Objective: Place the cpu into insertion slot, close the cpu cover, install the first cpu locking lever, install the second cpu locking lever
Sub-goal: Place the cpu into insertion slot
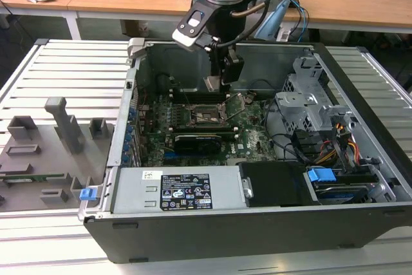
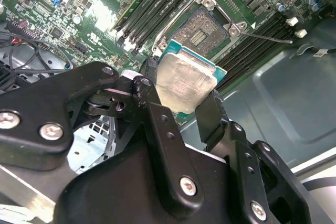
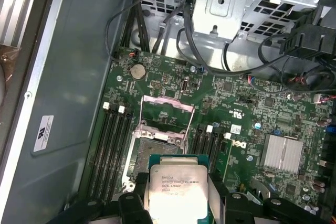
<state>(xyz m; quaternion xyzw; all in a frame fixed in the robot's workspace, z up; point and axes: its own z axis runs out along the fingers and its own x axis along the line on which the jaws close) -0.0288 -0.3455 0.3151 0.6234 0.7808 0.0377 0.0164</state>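
My gripper (image 2: 181, 93) is shut on the cpu (image 2: 186, 80), a square chip with a silvery top on a green base, pinched by two opposite edges between the black fingers (image 2: 149, 85). In the exterior view the gripper (image 1: 217, 80) hangs inside the open computer case, a little above and behind the insertion slot (image 1: 207, 116). The first wrist view shows the cpu (image 3: 177, 192) just short of the dark insertion slot (image 3: 156, 150), not touching it. The cpu cover (image 3: 167, 109) stands swung open at the slot's far edge. A thin wire locking lever (image 2: 269, 37) sticks out beside the insertion slot (image 2: 202, 29).
Black memory slots (image 3: 113, 145) flank the socket on both sides. A long black card (image 1: 196, 140) lies across the board in front of it. The metal drive cage (image 1: 309, 104) and cables (image 1: 293, 146) fill the exterior view's right. A grey fixture tray (image 1: 48, 152) lies outside the case.
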